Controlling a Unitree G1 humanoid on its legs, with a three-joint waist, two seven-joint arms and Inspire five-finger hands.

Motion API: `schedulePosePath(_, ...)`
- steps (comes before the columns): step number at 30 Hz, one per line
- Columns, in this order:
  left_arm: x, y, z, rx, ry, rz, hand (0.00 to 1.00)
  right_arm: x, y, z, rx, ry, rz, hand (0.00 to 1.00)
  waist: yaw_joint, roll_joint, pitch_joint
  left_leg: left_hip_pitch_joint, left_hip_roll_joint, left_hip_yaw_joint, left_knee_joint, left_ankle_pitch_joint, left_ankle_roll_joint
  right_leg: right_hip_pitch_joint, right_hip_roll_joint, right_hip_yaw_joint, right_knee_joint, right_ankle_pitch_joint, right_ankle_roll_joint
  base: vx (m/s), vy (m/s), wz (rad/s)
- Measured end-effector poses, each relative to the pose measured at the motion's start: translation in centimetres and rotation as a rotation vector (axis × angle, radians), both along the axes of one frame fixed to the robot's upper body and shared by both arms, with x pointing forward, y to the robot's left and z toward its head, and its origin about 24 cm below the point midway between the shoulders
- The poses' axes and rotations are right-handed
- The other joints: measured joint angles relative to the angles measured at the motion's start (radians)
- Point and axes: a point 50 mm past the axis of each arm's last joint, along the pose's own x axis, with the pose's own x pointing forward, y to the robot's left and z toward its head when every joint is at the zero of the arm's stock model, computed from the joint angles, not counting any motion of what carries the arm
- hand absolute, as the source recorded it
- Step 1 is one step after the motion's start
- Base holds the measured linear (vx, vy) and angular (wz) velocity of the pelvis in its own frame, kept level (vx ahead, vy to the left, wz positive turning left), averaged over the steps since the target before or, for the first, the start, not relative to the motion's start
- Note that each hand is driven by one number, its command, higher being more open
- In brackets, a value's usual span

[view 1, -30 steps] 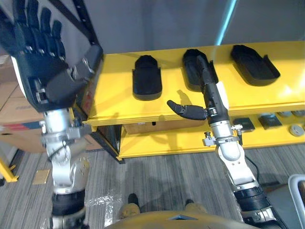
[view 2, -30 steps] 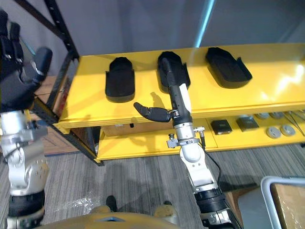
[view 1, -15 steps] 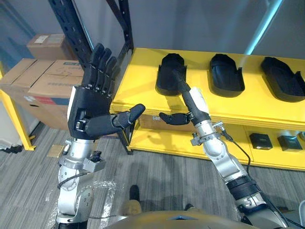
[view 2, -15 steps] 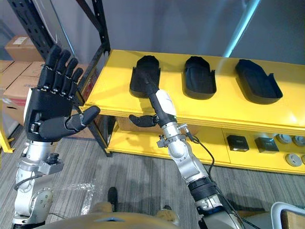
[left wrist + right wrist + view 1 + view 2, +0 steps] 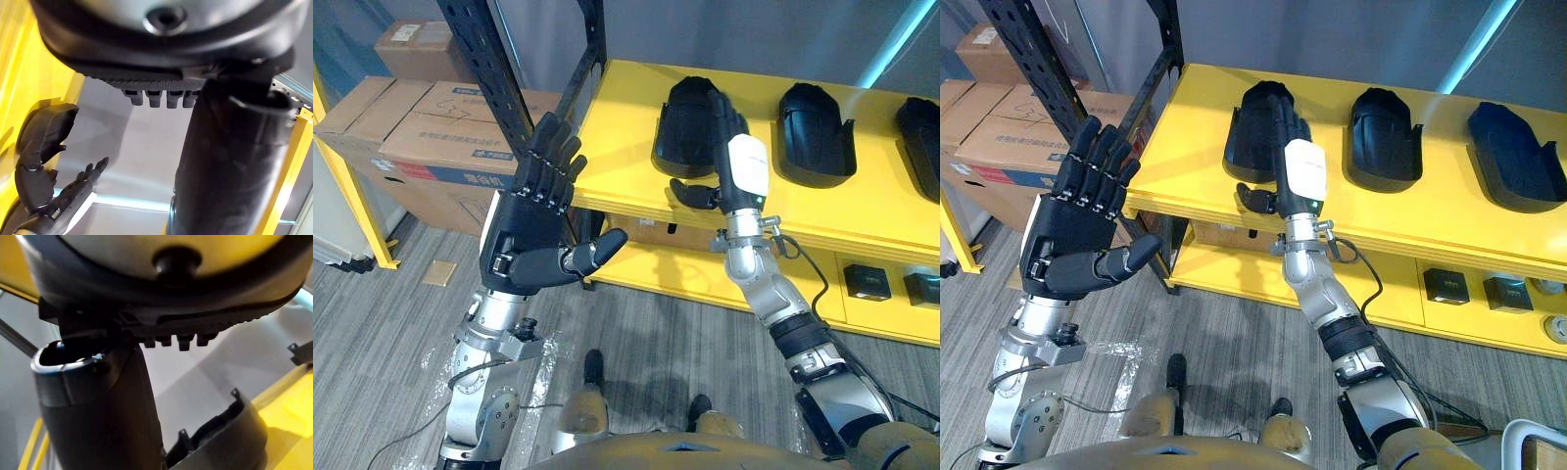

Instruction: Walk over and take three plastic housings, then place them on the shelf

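- Left eye view: my right hand point(image 5: 736, 162), fingers straight and close together, thumb out, hangs over the leftmost housing point(image 5: 683, 132) on the yellow shelf point(image 5: 617, 162); the housing's long axis runs front to back, along my fingers.
- Right eye view: my left hand point(image 5: 1072, 230), fingers spread, raised well apart from the shelf.
- Right wrist view: housing rim just beyond my thumb; contact unclear.

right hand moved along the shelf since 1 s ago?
Yes. The right hand was over the middle housing; now it is over the leftmost housing: a shift to the robot's left.
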Motion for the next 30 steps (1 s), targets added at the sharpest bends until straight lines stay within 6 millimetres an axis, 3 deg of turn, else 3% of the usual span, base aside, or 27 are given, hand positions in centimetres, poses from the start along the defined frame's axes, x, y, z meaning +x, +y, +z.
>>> schedulePosePath(6, 0.0, 0.2, 0.0, -0.003, 0.007, 0.016, 1.0, 0.7, -2.8, -0.1, -0.076, 0.026, -0.102, 1.0, 0.0, 0.023, 0.025, -0.002, -0.011, -0.009, 0.0, 0.001, 0.002, -0.002, -0.013, -0.012, 0.018, -0.013, -0.001, -0.02, -0.004, 0.05)
schedulePosePath(15, 0.0, 0.3, 0.0, 0.002, 0.01, 0.02, 1.0, 1.9, -4.8, 0.7, -0.118, 0.037, -0.166, 1.0, 0.0, 0.03, 0.035, -0.014, -0.016, -0.018, 0.0, 0.011, 0.008, -0.026, -0.025, -0.017, 0.058, -0.028, 0.004, 0.0, -0.015, 0.03)
schedulePosePath(23, 0.0, 0.5, 0.0, 0.018, 0.009, 0.021, 1.0, 2.7, -5.8, 1.9, -0.149, 0.017, -0.185, 1.0, 0.001, 0.06, 0.055, -0.016, -0.028, -0.034, -0.001, 0.011, 0.006, -0.046, -0.044, -0.023, 0.113, -0.064, 0.001, -0.04, -0.023, 0.06)
schedulePosePath(30, 0.0, 0.5, 0.0, 0.019, 0.013, 0.017, 1.0, 3.1, -6.1, 2.1, -0.151, 0.021, -0.211, 1.0, 0.012, 0.064, 0.058, -0.018, -0.027, -0.036, -0.001, -0.004, 0.002, -0.052, -0.046, -0.023, 0.124, -0.067, 0.0, -0.02, -0.032, 0.01)
